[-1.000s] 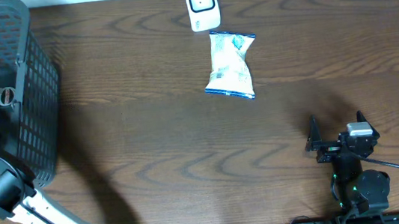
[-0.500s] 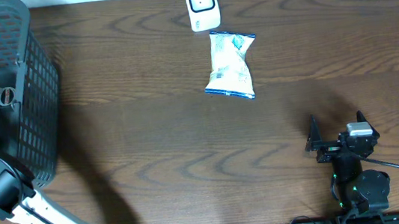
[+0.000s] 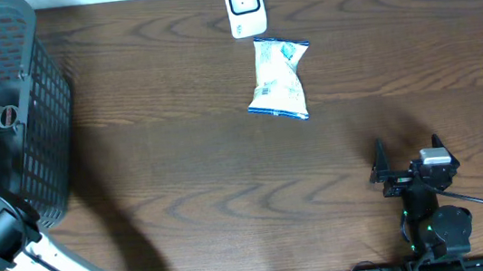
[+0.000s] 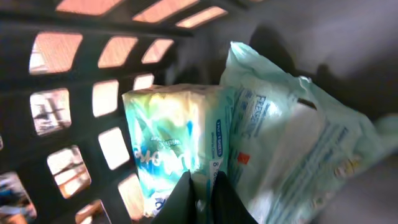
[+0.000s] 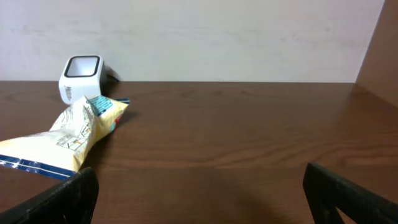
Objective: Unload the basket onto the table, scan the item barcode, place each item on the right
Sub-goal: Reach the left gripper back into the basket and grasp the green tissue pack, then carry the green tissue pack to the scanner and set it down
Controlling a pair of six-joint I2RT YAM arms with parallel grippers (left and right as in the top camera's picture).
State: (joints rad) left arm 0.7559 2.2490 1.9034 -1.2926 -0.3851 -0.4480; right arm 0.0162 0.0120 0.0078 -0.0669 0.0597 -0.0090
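Pack (image 4: 177, 143) in basket (image 3: 43, 112): your left gripper (image 4: 200, 198) pinches its edge; right gripper (image 3: 407, 151), well clear of basket, gapes empty.

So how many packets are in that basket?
3 that show: a blue-green packet against the basket wall, its lower edge pinched by the left gripper, a pale green pack touching it on its other side, and an orange-and-white packet. More may be hidden.

A white scanner (image 5: 81, 78) sits at the upper left against the pale wall (image 5: 217, 37). Just in front of it a snack bag (image 5: 68, 137) lies flat on the brown worktop (image 5: 236, 143). The right hand (image 5: 199, 175) is spread wide, its dark fingers (image 5: 348, 196) in the bottom corners.
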